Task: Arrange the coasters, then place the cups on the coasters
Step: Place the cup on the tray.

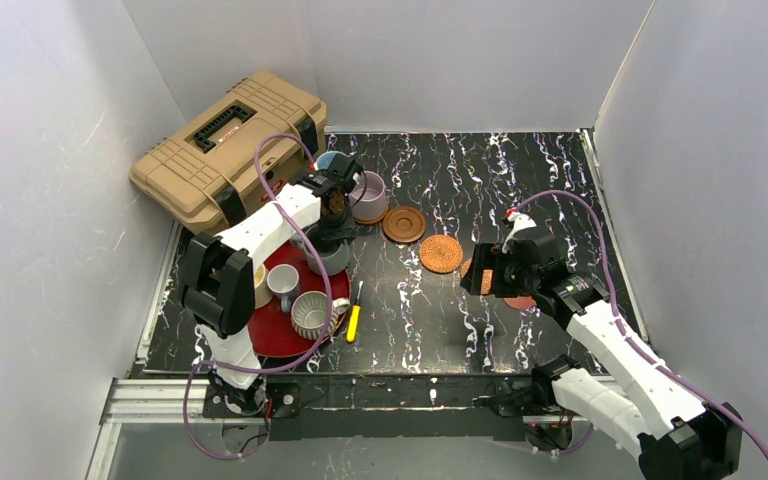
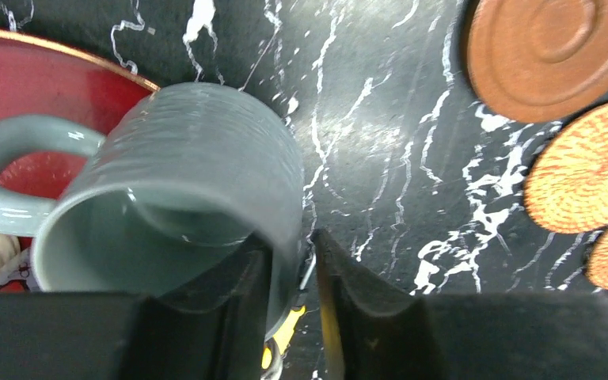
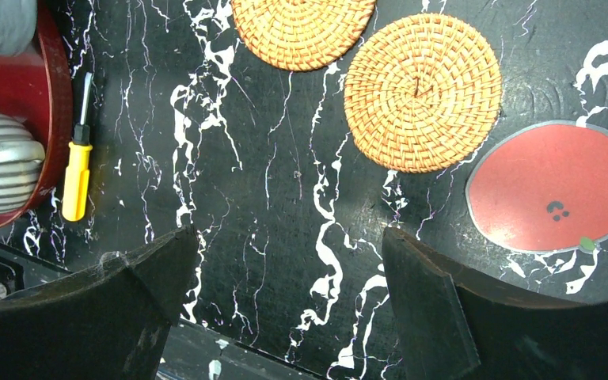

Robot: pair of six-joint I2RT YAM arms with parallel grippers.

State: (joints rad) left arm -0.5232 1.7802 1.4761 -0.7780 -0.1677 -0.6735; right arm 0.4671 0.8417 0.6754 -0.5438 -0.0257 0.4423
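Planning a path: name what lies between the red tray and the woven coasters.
Right wrist view: only a yellow-handled screwdriver, right beside the red tray; the rest up to the woven coasters is bare tabletop.

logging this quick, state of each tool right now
left tool: astride the grey-green mug wall, grip cannot be told
right tool: open, holding nothing

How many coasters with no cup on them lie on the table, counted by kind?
Brown wooden coaster: 1
Woven coasters: 2
Red coaster: 1
Total: 4
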